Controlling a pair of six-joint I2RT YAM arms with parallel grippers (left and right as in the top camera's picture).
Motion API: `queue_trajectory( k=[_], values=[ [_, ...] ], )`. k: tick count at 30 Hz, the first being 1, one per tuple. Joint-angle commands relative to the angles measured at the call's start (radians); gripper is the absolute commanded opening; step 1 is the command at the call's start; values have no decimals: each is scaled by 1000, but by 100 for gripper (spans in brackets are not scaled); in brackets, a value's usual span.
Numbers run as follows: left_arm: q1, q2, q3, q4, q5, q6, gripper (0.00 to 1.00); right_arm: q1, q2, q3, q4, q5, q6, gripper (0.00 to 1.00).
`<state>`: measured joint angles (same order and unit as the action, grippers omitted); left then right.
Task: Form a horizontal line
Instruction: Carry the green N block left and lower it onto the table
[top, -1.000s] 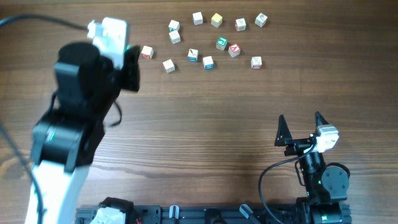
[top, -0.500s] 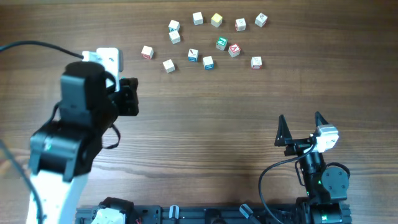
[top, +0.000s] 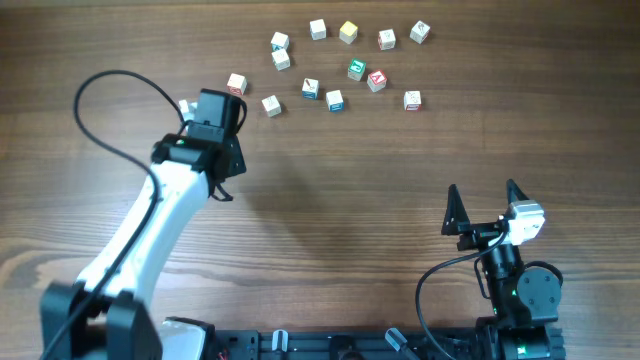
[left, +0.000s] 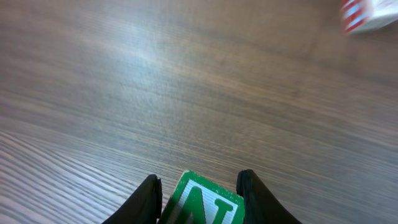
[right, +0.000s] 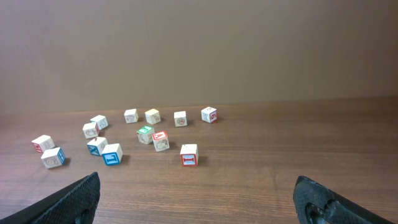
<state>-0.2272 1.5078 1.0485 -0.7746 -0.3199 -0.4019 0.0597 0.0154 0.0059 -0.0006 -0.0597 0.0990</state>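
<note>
- The wooden table (top: 330, 210) is bare across its middle and near half. No horizontal line lies on it yet, so there is plenty of room to start one.
- The left arm (top: 150, 230) reaches from the near-left corner toward the left end of the scatter.
- The right gripper (top: 483, 190) sits at the near right, well apart from every cube, with its jaws spread wide and empty.
- The left gripper (left: 199, 180) is clamped on a cube over bare wood; whether the cube touches the wood cannot be told.
- The loose letter cubes (top: 335, 100) lie scattered along the far side. The row is best begun well apart from them.
- The green N cube (left: 202, 202) sits between the left jaws, its letter facing the wrist camera. It probably ought to go down flat, edges square to the grain, with free wood beside it for the cubes to follow. The jaws should part only once it rests, then lift straight up.
- A red-printed cube (top: 236, 84) lies just beside the left gripper and could be knocked by a careless swing.
</note>
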Motion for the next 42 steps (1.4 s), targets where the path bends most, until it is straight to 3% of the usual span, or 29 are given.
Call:
queue_trajectory(
  k=[1,9,19,24,35,38,42],
  values=[
    [3,61,-16,28,-34,-59,22,-5,-6,-1,3,-13,-18,100],
    [3,95,-29,-20,-146,-58,25,-5,-6,-1,3,-13,-18,100],
    [47,95,-206,219,-146,-47,32,-5,-6,-1,3,-13,-18,100],
    [113,95,-213,257,-146,-43,32,-5,-6,-1,3,-13,-18,100],
    [175,95,-213,334,24,166,36,-5,-6,-1,3,-13,-18,100],
    [175,95,-213,341,39,227,42,-5,-6,-1,3,-13,-18,100],
    [202,95,-213,341,39,276,41,-5,-6,-1,3,-13,-18,100]
  ],
)
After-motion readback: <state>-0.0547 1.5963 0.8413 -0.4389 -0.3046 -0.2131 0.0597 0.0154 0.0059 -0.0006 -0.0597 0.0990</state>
